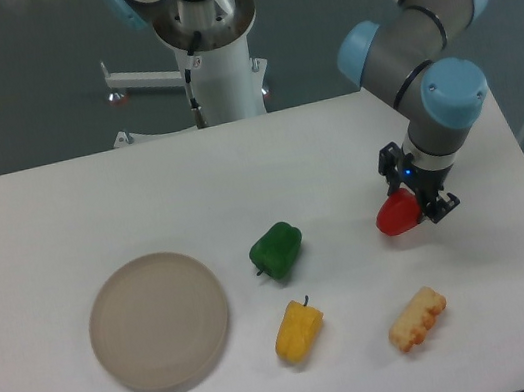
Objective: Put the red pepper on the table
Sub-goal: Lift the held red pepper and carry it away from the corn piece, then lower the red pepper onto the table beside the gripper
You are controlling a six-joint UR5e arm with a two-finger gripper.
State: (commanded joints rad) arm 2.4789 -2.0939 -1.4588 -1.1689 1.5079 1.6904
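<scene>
The red pepper (396, 215) is small, glossy and rounded, at the right side of the white table (62, 211). My gripper (414, 200) is directly over it, with black fingers (437, 205) on either side of the pepper, shut on it. I cannot tell whether the pepper touches the tabletop. The arm comes down from the upper right.
A green pepper (277, 249) lies left of the gripper near the table's middle. A yellow pepper (298, 330) lies below it. A yellow-orange corn-like toy (418, 319) lies below the gripper. A round beige plate (159, 323) sits at the left. The robot base (213, 52) stands at the back.
</scene>
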